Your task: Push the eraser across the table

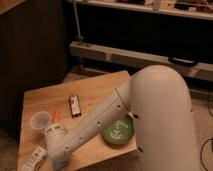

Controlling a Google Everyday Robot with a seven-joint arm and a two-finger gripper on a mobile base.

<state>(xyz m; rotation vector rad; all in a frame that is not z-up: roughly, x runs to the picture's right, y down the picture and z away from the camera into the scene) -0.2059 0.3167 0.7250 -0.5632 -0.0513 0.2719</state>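
Note:
The eraser (74, 105) lies flat on the light wooden table (100, 90), left of the middle, its long side pointing away from me. My white arm (100, 122) reaches from the right down across the table to its front left corner. My gripper is at the low end of the arm, by the wrist (57, 147), hidden behind it. The wrist is nearer the front than the eraser, about a hand's width from it and not touching it.
A thin orange stick (55, 114) lies left of the eraser. A white cup (40, 120) stands by the wrist. A white ridged remote-like object (34, 157) lies at the front left corner. A green bowl (119, 131) sits front right, under the arm.

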